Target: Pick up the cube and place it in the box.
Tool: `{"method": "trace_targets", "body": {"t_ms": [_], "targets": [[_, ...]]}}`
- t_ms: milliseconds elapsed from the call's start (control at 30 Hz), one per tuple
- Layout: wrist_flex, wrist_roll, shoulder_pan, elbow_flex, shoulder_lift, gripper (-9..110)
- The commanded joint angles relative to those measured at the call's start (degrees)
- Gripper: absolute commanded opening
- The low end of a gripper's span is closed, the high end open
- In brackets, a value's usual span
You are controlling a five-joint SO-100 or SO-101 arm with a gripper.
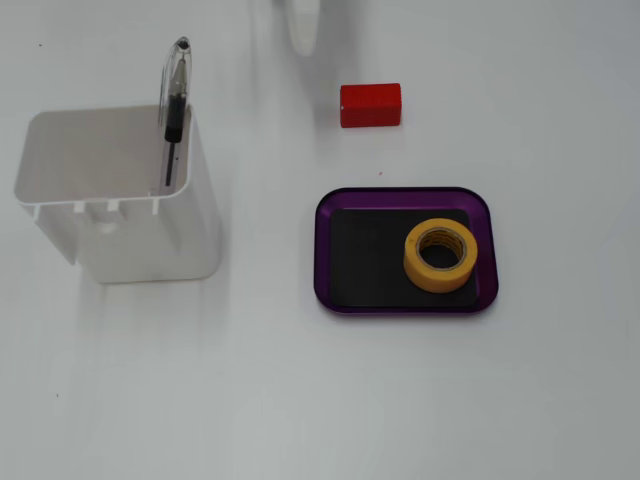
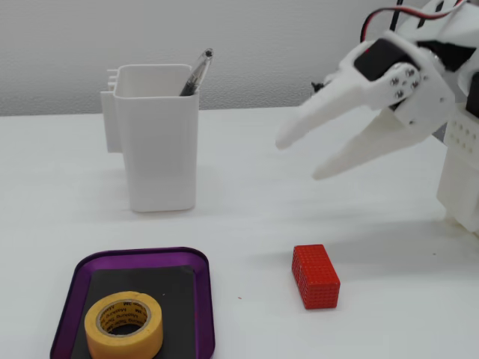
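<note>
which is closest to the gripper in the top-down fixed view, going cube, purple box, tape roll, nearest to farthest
Only a fingertip of the gripper shows at the top edge of that view.
1. The cube, just below and right of the tip.
2. The purple box, lower down, its top rim nearest.
3. The tape roll, in the box's right end.

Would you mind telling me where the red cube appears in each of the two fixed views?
In a fixed view: cube upper centre, above the box.
In a fixed view: cube lower right, right of the box.
Shared landmark: the yellow tape roll inside the box.
</note>
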Motion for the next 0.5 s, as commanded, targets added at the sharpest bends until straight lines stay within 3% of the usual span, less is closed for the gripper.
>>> {"method": "trace_targets", "body": {"t_ms": [0, 467], "targets": [[0.2, 2.3, -0.1, -10.3, -16.1, 19], [12.9, 16.1, -16.3, -42.0, -57.3, 22]]}}
